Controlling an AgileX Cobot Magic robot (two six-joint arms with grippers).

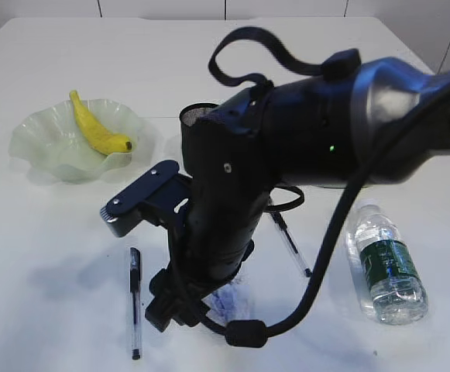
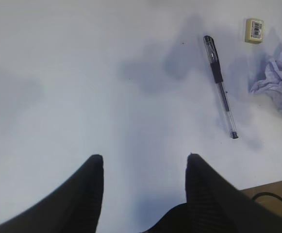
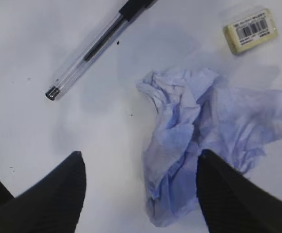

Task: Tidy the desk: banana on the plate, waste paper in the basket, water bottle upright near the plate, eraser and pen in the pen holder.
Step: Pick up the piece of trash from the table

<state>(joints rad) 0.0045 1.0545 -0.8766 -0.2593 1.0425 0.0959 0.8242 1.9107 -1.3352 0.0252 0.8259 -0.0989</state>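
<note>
**Right claw lined up over the waste paper**

Nearest the exterior camera, the right gripper (image 3: 138, 160) hangs spread wide and empty over the crumpled waste paper (image 3: 204, 136), one finger overlapping its edge, apparently positioned to pinch it. Just beside lie a pen (image 3: 90, 48) and the eraser (image 3: 250, 30). The left gripper (image 2: 144, 162) is likewise parted, holding nothing, above bare table (image 2: 58, 73). Farther right the water bottle (image 1: 386, 267) lies on its side. Beyond, the banana (image 1: 97, 128) already rests on the plate (image 1: 35, 147); the pen holder (image 1: 196, 115) peeks from behind the arm.
</note>
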